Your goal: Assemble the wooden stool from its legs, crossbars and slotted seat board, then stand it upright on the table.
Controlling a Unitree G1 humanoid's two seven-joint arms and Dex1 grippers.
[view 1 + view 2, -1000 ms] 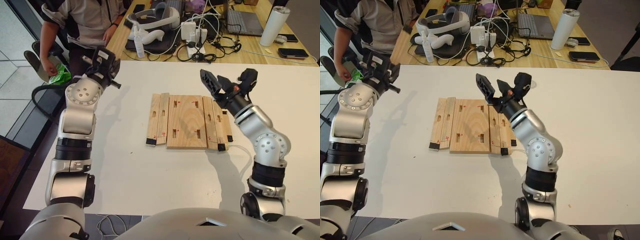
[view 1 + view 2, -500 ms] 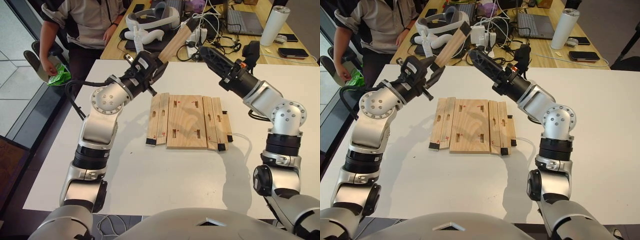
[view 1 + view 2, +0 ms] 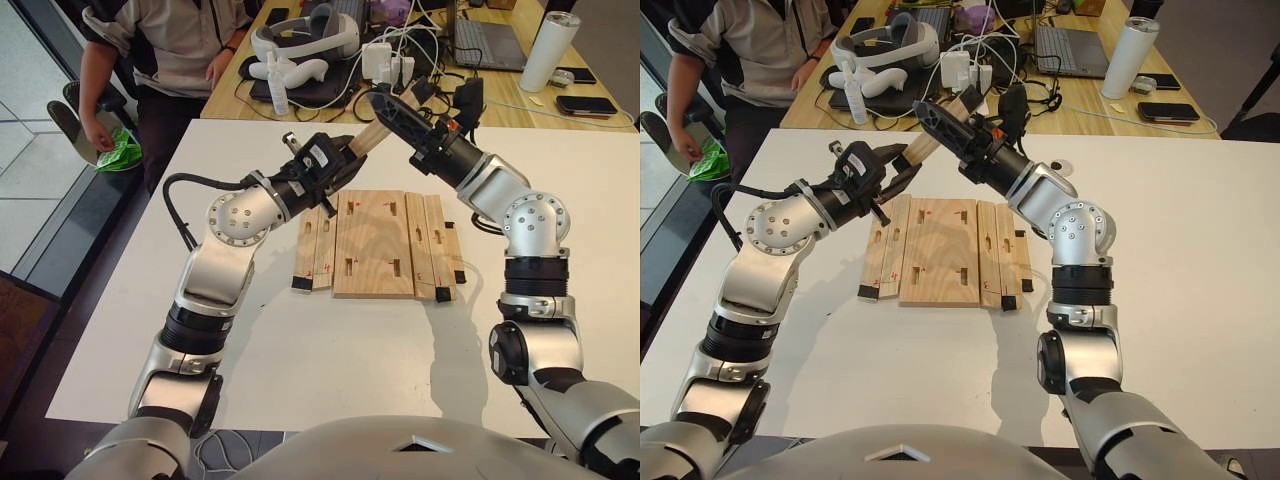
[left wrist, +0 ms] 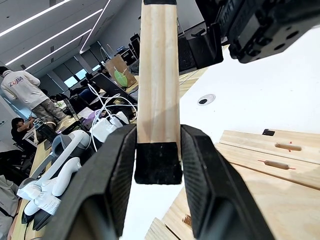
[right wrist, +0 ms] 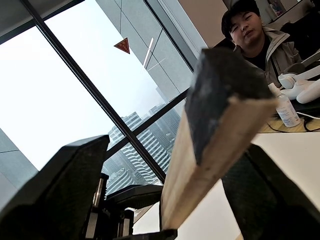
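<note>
My left gripper point(image 3: 338, 160) is shut on a wooden leg point(image 3: 368, 140), gripping it near its black-capped lower end point(image 4: 157, 162). The leg slants up and away above the board's far edge. My right gripper point(image 3: 392, 108) is open at the leg's upper end, its fingers point(image 5: 65, 195) standing wide on either side of the black-tipped wood point(image 5: 225, 90). The slotted seat board point(image 3: 373, 245) lies flat mid-table. Slotted wooden pieces point(image 3: 312, 240) lie against its left side, and more point(image 3: 437, 248) against its right.
Behind the white table point(image 3: 250, 350) stands a wooden desk with a headset point(image 3: 305, 38), a spray bottle point(image 3: 277, 85), tangled cables point(image 3: 400, 95), a laptop, a white tumbler point(image 3: 549, 50) and phones. A person sits at the back left.
My left arm swung in from the far left with the leg and carried it towards the board. My right gripper rose to the leg's upper end.
</note>
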